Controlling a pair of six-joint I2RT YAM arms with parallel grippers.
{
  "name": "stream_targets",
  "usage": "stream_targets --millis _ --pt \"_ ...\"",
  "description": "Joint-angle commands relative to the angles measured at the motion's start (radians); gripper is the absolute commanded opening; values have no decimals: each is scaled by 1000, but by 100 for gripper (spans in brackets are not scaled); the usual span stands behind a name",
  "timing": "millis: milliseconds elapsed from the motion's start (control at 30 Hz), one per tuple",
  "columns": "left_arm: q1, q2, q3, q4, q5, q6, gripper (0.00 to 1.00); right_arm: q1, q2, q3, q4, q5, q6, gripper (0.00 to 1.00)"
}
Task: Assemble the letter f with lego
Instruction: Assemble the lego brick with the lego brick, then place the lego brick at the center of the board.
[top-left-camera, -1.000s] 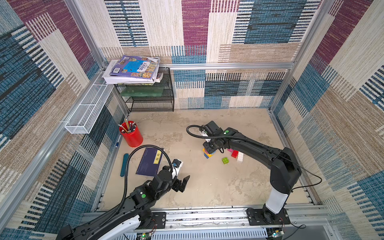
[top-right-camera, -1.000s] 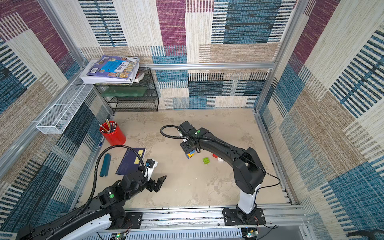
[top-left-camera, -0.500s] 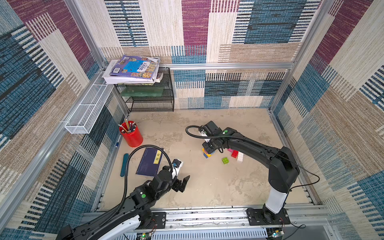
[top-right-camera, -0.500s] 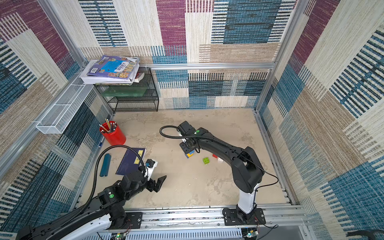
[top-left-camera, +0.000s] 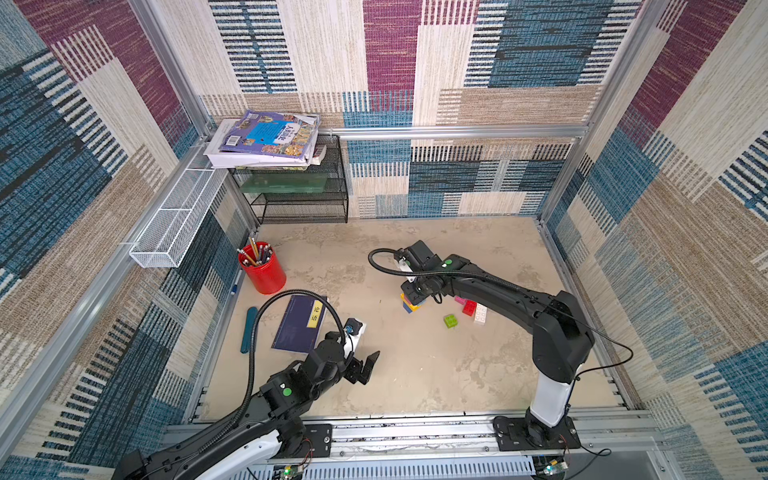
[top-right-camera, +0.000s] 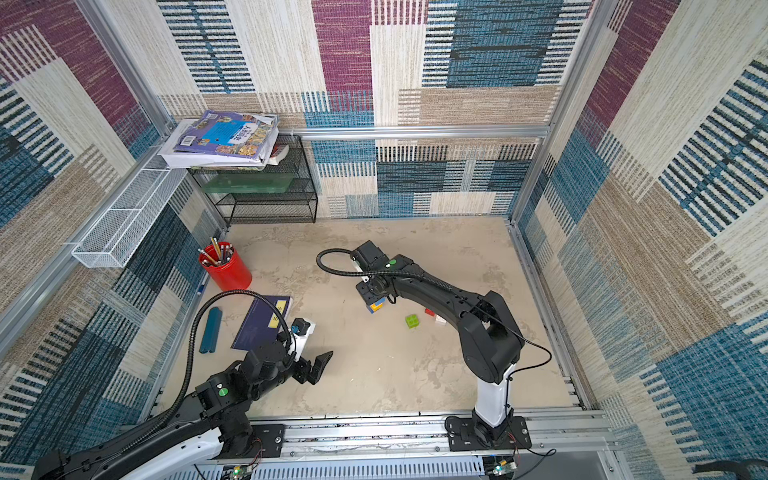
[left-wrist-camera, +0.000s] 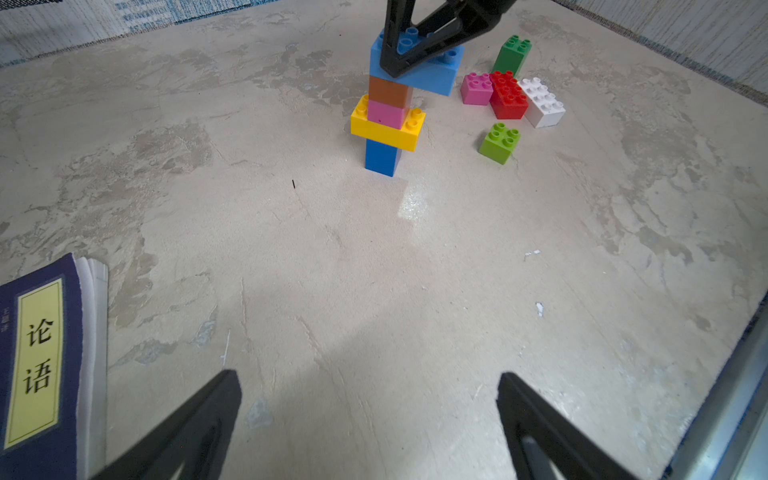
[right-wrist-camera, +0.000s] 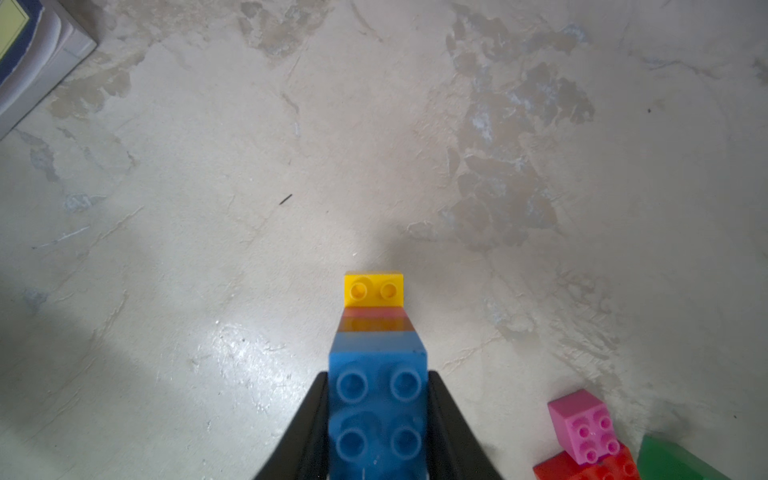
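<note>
Right fingers (right-wrist-camera: 446, 428) shifted, clamping top brick's (right-wrist-camera: 378, 399) edges

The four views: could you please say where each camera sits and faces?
Both top views: high up, looking down at the table; both arms show.
Left wrist: low, facing the lego tower; open left gripper shows.
Right wrist: above the tower, looking down; right gripper clamps the light blue brick.
Wrist views share the loose pink brick.
</note>
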Motion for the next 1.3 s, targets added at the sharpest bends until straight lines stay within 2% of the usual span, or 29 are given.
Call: stream_targets --millis 0,300,667,1000,1267 --pt "-1 1 5 13 -4 0 99 4 81 -26 -189 -32 14 28" --pt "0 1 5 13 -5 0 99 7 130 -20 -204 -24 27 27" --pt "0 -2 6 12 -3 0 99 -22 38 3 -132 -35 36 26" --pt "0 -2 7 11 -4 -1 99 -72 -51 59 -79 -167 22 26" --pt "-1 -1 7 10 -5 0 99 -144 -132 -4 33 -330 36 27"
